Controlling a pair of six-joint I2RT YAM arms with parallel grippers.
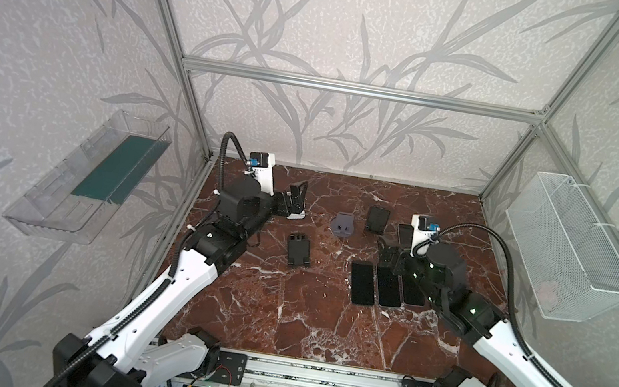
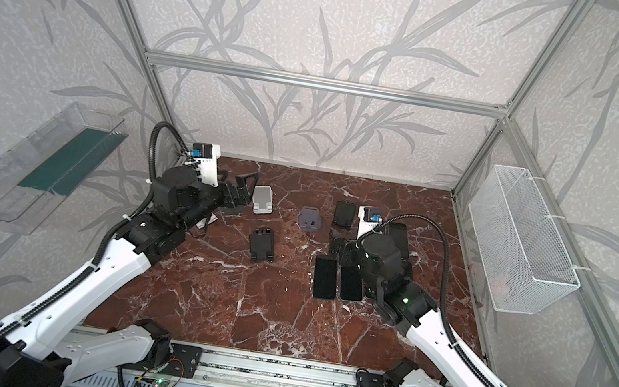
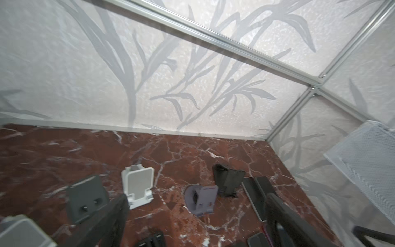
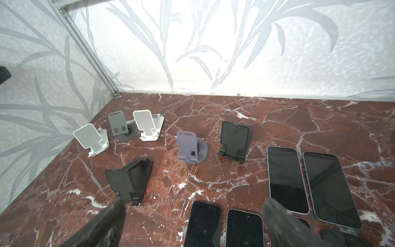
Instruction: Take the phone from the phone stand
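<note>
Right wrist view, right gripper (image 4: 194, 204): jaws spread wide with nothing between them, hovering well above the table (image 4: 213, 119).
Near phones (image 4: 203, 224): three lie flat and side by side, right under that gripper, screens up.
Far phones (image 4: 286, 179): two more lie flat just beyond, their long axes running away from the gripper, parallel to the near ones.
Task's phone: off its stand, I judge; I cannot tell which of the flat ones it is.
Black stand (image 4: 234, 141): upright and empty, near the far phones; the purple stand (image 4: 190, 147) beside it is empty too.
Other stands (image 4: 147, 125): four more, further to the left side, none carrying a phone.
Left gripper (image 2: 241, 188): released and empty, high above the stands, well apart from the phones.
Nearer arm: right.
Progress: removal looks finished; only pulling the arms back would remain.
</note>
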